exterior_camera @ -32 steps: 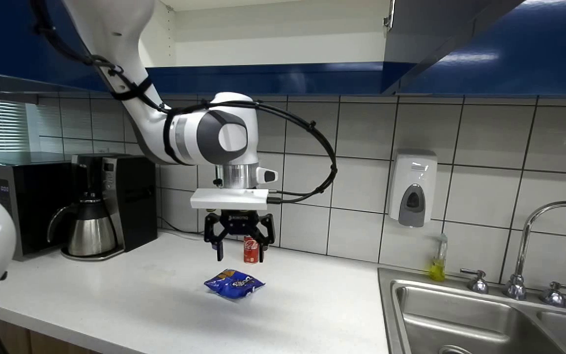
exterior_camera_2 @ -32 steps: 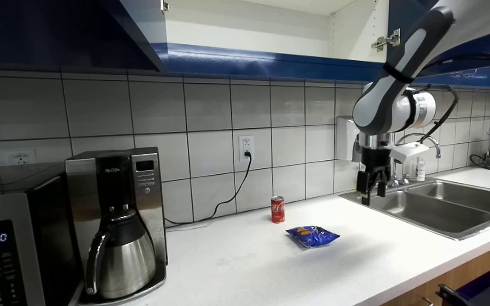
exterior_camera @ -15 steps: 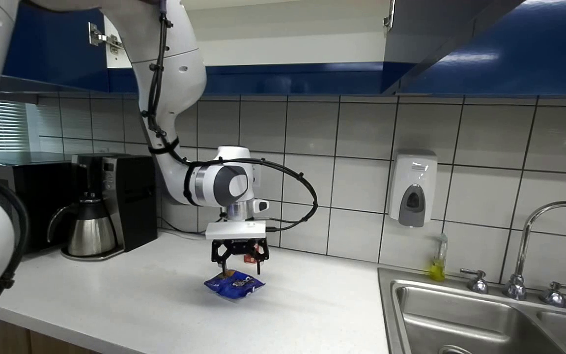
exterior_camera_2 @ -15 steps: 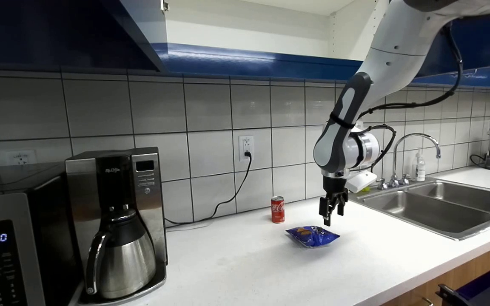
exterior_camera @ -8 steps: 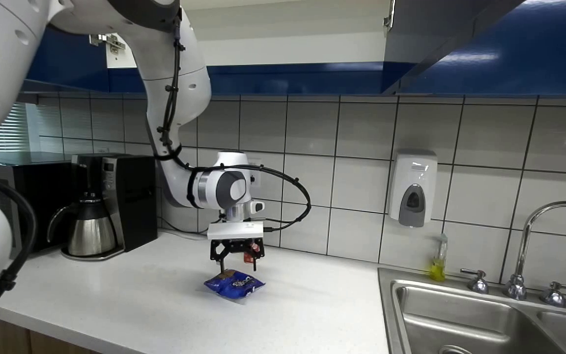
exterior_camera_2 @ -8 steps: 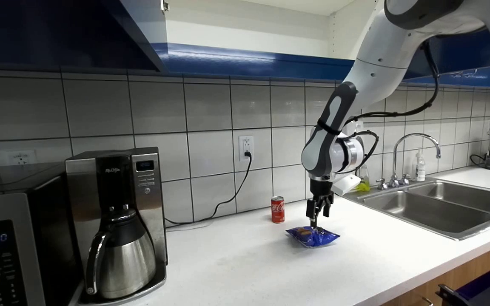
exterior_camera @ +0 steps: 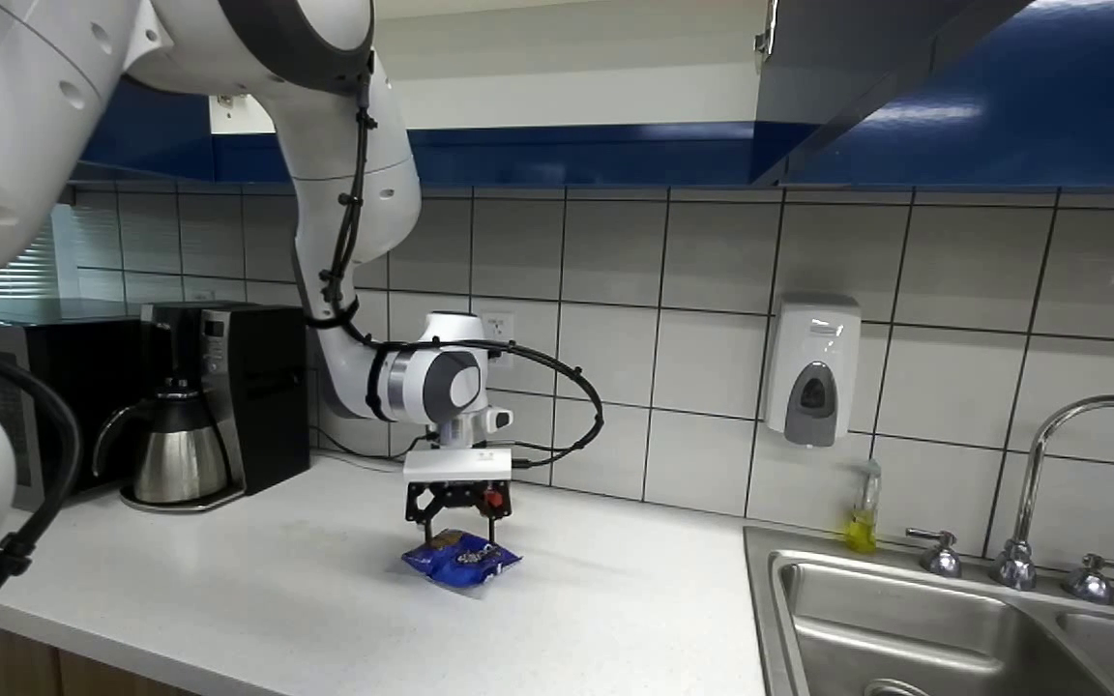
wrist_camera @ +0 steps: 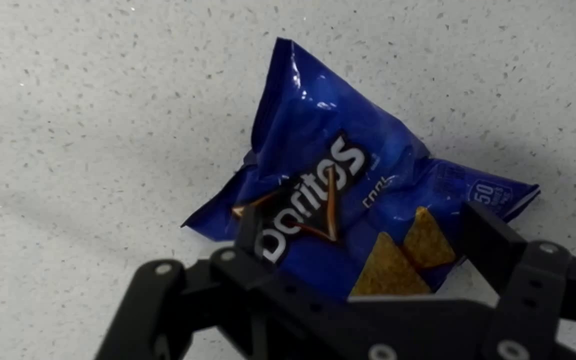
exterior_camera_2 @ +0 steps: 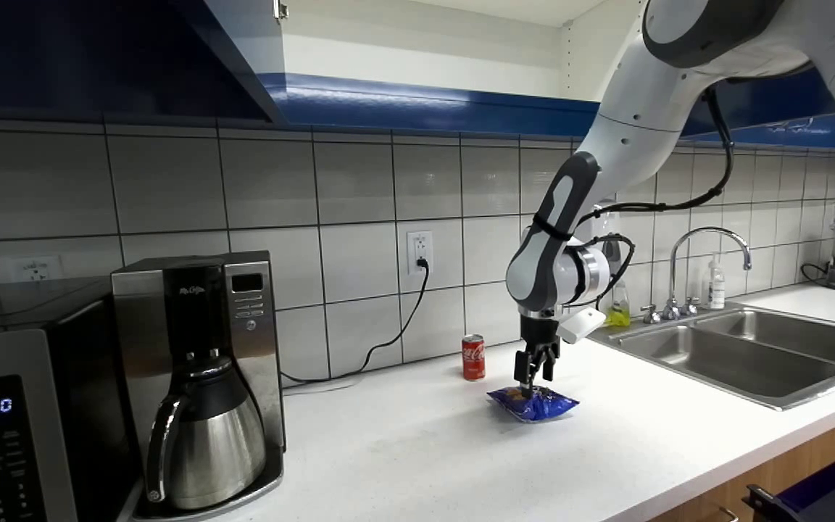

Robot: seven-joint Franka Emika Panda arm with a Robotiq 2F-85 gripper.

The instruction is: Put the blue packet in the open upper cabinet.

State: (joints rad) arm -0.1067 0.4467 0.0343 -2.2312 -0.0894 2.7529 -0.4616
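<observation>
In both exterior views the arm drops from a high elbow, cut off by the top edge, to a bent wrist from which the end effector points straight down. Its two fingers stand spread apart over the packet, which lies face up and crumpled on the table. In the wrist view the packet's middle fills the space between the fingers, and each finger overlaps one side of it. Whether the tips touch the packet or sit just above it, I cannot tell.

Above, the cabinet shows its pale interior, but it runs out of frame at the top, and the arm covers part of its opening. The wrist view loses the packet's lower edge behind the end effector's dark body, and the small print on one corner is hard to read. The can stands upright near the packet; in an exterior view only a red scrap of the can shows behind the end effector. The sink and the microwave are cut off by the frame edges.
</observation>
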